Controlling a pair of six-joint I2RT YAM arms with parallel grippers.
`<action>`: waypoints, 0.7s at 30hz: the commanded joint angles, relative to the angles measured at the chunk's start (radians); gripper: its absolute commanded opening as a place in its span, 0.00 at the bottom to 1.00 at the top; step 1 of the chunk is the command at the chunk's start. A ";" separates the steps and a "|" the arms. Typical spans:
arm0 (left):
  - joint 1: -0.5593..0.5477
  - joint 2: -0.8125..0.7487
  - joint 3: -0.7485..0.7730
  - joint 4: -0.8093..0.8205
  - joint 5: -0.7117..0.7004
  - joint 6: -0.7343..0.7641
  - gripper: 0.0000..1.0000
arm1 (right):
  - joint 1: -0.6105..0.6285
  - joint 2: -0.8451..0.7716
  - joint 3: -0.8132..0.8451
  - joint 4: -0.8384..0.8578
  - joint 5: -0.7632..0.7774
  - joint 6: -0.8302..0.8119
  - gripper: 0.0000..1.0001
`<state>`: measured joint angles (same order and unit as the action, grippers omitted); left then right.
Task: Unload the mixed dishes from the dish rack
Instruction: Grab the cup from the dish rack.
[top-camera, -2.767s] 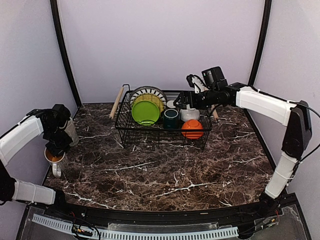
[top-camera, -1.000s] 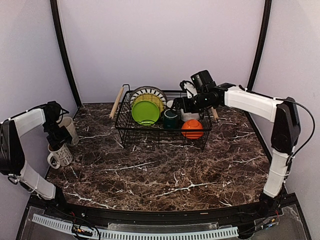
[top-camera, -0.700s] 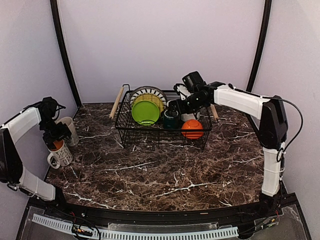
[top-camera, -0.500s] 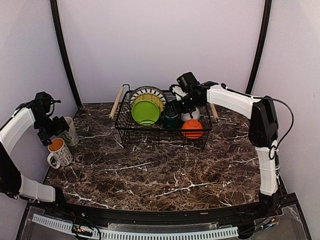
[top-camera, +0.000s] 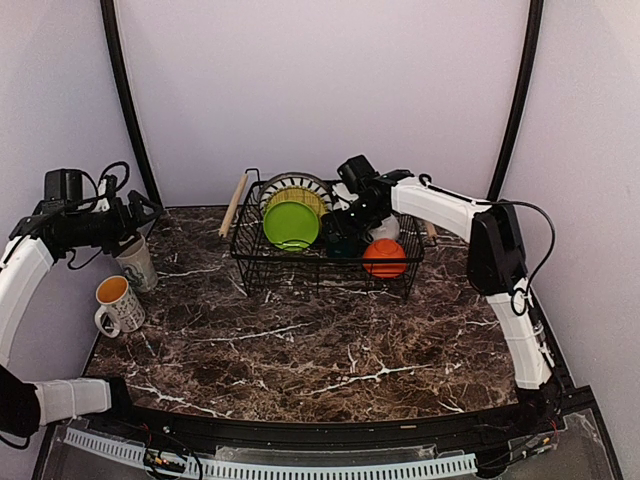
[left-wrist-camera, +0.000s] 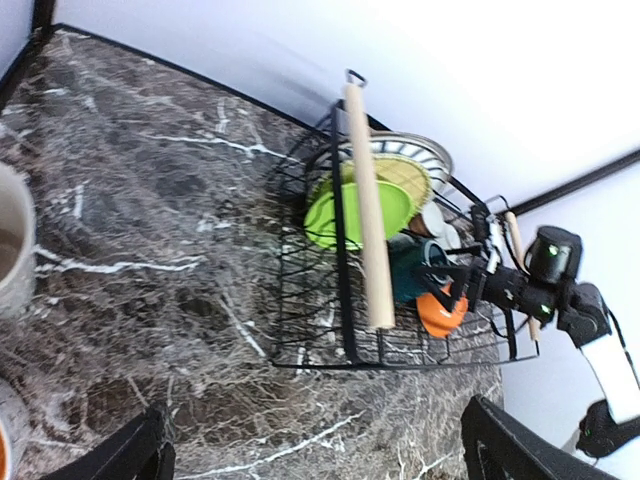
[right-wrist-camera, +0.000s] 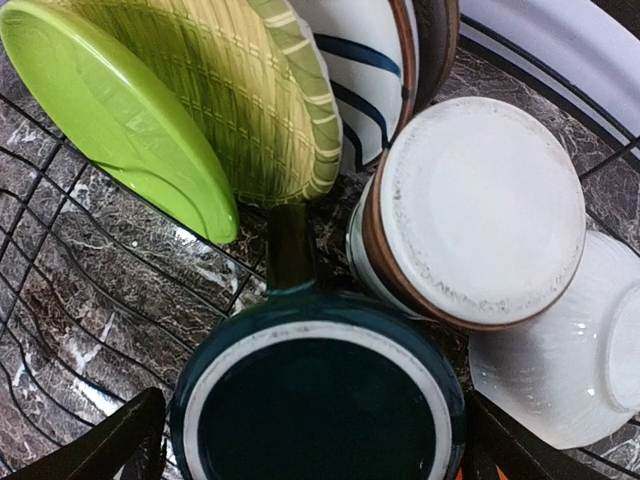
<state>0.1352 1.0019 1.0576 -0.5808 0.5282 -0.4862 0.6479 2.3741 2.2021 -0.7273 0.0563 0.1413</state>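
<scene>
While the left hand (left-wrist-camera: 330, 447) hangs wide open and empty above the counter's (top-camera: 330, 340) left edge, facing the dish rack (top-camera: 300, 268), the step in hand belongs to the right arm: taking the dark green mug (right-wrist-camera: 320, 400) out of the rack. Two pale mugs already stand on the counter at far left, the patterned mug (top-camera: 118, 303) near the edge and a taller mug (top-camera: 137, 263) just behind it. Everything else is in the rack.

The right hand (right-wrist-camera: 300, 440) sits spread over the green mug, one finger on each side and gripping nothing. The mug's handle points toward the lime-green plate (right-wrist-camera: 110, 110) and the ribbed yellow plate (right-wrist-camera: 240, 90), and a brown-rimmed cup (right-wrist-camera: 470, 210) stands just beside it. To my mind the hand should close squarely across the body, away from the handle, then lift straight up. Any sideways drag risks nudging the cup or tipping the leaning plates.

A few seconds ago the left hand was low over the patterned mug. It has since risen and turned toward the rack. The right hand was then over the white bowl and has moved leftward onto the green mug.
</scene>
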 joint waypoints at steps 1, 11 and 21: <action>-0.108 0.000 -0.018 0.119 0.129 0.020 0.99 | 0.016 0.071 0.078 -0.012 0.050 -0.014 0.99; -0.343 0.046 -0.014 0.242 0.128 -0.009 0.96 | 0.020 0.093 0.133 -0.011 0.051 -0.026 0.71; -0.464 0.113 -0.032 0.424 0.151 -0.094 0.99 | 0.023 -0.204 -0.124 0.173 -0.020 0.034 0.34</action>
<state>-0.2932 1.0973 1.0496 -0.2718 0.6514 -0.5320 0.6594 2.3882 2.1845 -0.7235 0.0776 0.1364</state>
